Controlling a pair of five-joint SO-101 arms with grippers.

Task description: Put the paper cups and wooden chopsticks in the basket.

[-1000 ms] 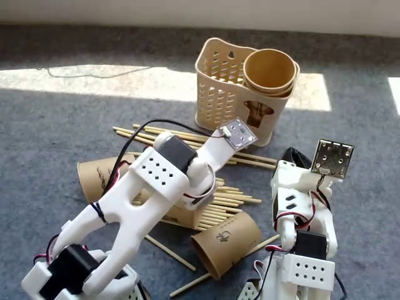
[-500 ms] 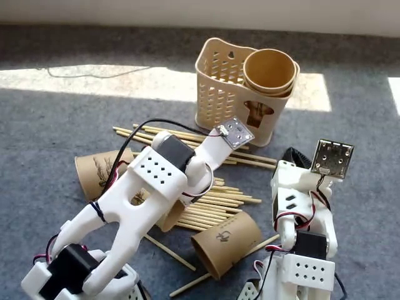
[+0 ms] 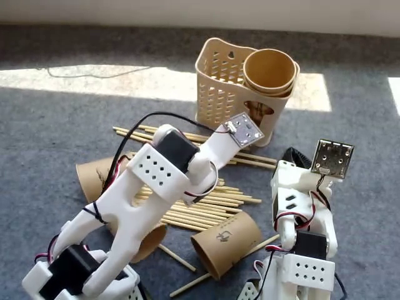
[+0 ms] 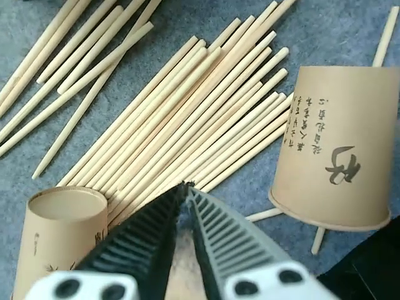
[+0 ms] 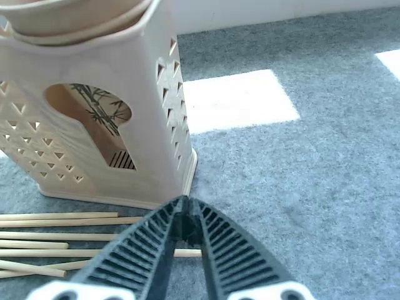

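Left gripper (image 4: 185, 187), closed and seemingly empty, hung over the chopsticks (image 4: 200, 106) on the carpet (image 4: 325, 25), right gripper (image 5: 185, 203) closed near the basket (image 5: 156, 125); descending so would likely have scattered sticks and rolled cups (image 4: 331, 156).

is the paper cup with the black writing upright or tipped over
Tipped over. The paper cup lies on its side on the carpet, its open mouth facing sideways rather than up.

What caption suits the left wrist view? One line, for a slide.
Shut left claw over scattered wooden chopsticks lying between one paper cup and another.
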